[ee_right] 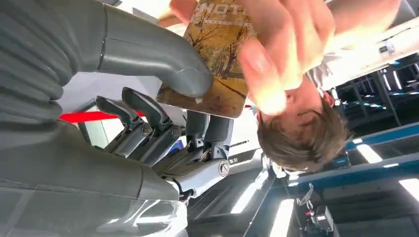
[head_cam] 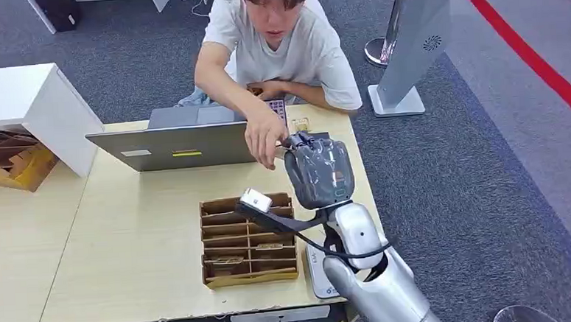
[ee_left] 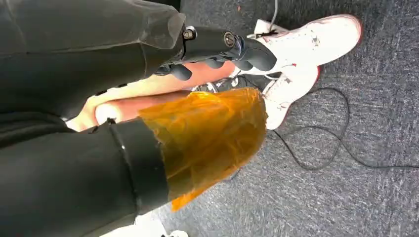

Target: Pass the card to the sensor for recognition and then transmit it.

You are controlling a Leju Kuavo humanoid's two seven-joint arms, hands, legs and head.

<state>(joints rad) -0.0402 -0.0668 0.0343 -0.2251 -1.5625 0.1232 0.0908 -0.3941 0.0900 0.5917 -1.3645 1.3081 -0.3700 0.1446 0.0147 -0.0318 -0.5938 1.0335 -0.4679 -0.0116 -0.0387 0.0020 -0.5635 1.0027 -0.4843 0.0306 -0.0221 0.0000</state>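
1. My right hand [ee_right: 148, 98] grips the card [ee_right: 217, 64] between the thumb and the darker fingers. The card stands just above the palm, and the person's hand [ee_right: 281, 54] already touches its far end.
2. If I let go too late, the person pulls against my thumb and the card could bend; too early, and it could drop onto the table [head_cam: 124, 243] below my hand.
3. My left hand [ee_left: 217, 49] hangs beside my body; it is open and empty.

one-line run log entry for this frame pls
phase: handover | right hand: thumb on card | person's hand: gripping the card too | left hand: holds nothing, hanging above the floor
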